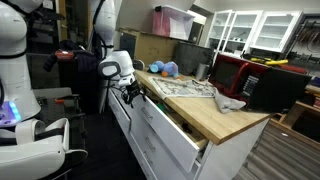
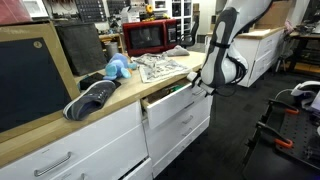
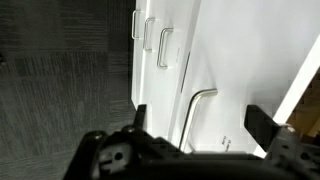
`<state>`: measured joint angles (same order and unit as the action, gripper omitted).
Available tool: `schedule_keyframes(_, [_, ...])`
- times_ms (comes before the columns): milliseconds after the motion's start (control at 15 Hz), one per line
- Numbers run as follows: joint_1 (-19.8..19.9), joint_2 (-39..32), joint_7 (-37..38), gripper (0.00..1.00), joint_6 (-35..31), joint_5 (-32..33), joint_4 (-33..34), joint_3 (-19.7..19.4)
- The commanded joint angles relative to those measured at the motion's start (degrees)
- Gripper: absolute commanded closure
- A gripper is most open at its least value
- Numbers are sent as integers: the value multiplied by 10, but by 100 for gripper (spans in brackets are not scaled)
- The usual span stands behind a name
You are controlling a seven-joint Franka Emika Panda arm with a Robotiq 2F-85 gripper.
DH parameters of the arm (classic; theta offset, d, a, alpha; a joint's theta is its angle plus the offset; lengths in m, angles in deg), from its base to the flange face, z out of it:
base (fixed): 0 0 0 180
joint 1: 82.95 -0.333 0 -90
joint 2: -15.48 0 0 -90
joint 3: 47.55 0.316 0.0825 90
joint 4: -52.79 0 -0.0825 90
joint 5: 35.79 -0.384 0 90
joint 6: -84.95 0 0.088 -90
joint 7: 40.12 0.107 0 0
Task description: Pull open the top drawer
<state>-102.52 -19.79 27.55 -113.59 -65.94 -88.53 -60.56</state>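
Black fingers of the claw stand spread wide in the wrist view, released and holding nothing. A slim metal handle shows between them on a flat white front. Whether either finger touches the handle cannot be told. Farther along the same white cabinet face, three more handles show, and dark carpet fills the side of that view.

In both exterior views the claw hangs just in front of the cabinet, at the outer face of the top drawer. That drawer stands partly out from under the wooden desk, with a gap showing behind its white panel. Something green shows inside it. The taller white fronts below it sit flush.

The white arm bends down to the claw from beside the desk.

On the desk, a spread newspaper lies above the drawer. A blue soft toy lies beyond it, and a dark shoe rests near the toy. A red microwave sits farther back, and a grey cloth lies beside the paper.
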Motion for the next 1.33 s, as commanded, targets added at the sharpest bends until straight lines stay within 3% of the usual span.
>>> schedule_keyframes(0, [-22,87,5,0,0,15,-47,-14])
schedule_keyframes(267, [-17,137,9,0,0,11,-56,-14])
schedule_keyframes(600, [15,107,21,0,0,12,-21,-16])
schedule_keyframes(733, [39,89,28,0,0,12,-9,-6])
schedule_keyframes(800, [66,80,2,0,0,-18,3,21])
schedule_keyframes(1000, [113,40,11,0,0,-21,38,51])
schedule_keyframes(1267, [150,-10,15,0,9,-28,88,62])
